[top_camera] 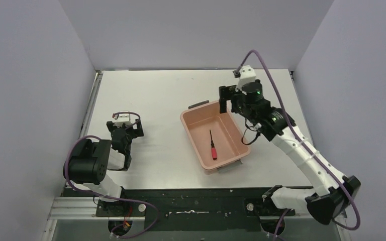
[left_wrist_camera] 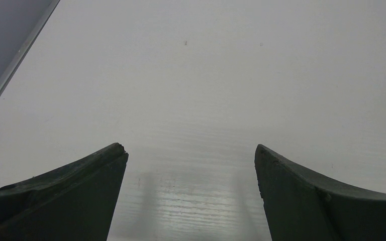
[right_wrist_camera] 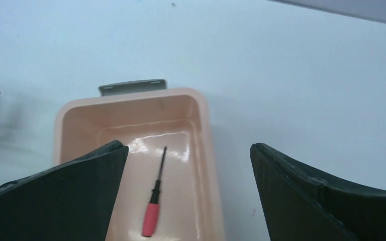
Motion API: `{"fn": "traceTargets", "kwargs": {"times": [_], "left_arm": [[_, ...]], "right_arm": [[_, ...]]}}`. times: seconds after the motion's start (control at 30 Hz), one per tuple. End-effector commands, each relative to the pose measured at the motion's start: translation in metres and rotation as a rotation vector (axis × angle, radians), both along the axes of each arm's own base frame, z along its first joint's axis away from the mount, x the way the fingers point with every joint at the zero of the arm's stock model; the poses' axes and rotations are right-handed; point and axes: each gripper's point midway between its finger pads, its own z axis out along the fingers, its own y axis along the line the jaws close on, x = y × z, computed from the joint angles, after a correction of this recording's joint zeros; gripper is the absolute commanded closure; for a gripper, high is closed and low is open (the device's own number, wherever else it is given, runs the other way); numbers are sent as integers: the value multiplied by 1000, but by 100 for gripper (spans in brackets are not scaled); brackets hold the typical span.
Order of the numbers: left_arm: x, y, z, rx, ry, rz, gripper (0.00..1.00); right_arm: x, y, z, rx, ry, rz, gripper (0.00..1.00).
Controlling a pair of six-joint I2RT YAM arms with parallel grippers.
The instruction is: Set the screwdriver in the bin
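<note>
Screwdriver (top_camera: 212,145) lies flat in bin (top_camera: 226,135), mid-desk, right of centre. Right gripper (right_wrist_camera: 188,148) spread wide, empty, by bin's far end. Left gripper (left_wrist_camera: 191,150) wide, empty, near left edge.

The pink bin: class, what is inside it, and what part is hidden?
Only the screwdriver lies on the floor of the bin. From the right wrist, the left finger covers part of its left side.

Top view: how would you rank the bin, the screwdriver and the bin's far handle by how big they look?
Largest first:
1. bin
2. screwdriver
3. far handle
Of the last two, the screwdriver looks clearly longer.
</note>
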Motion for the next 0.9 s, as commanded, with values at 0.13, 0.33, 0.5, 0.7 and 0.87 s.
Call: {"fn": "traceTargets", "kwargs": {"times": [0.13, 0.33, 0.5, 0.7, 0.87], "left_arm": [[6, 0, 12, 3, -45, -6, 3], [6, 0, 12, 3, -45, -5, 3], [6, 0, 12, 3, -43, -5, 3], [6, 0, 12, 3, -44, -5, 3], [6, 0, 12, 3, -41, -5, 3]], "right_arm": [[1, -94, 34, -250, -545, -89, 0], [6, -161, -29, -235, -484, -258, 0], [2, -193, -99, -144, -366, -343, 0], [-4, -201, -147, -55, -285, -404, 0], [-5, -203, -158, -50, -255, -425, 0]]}}
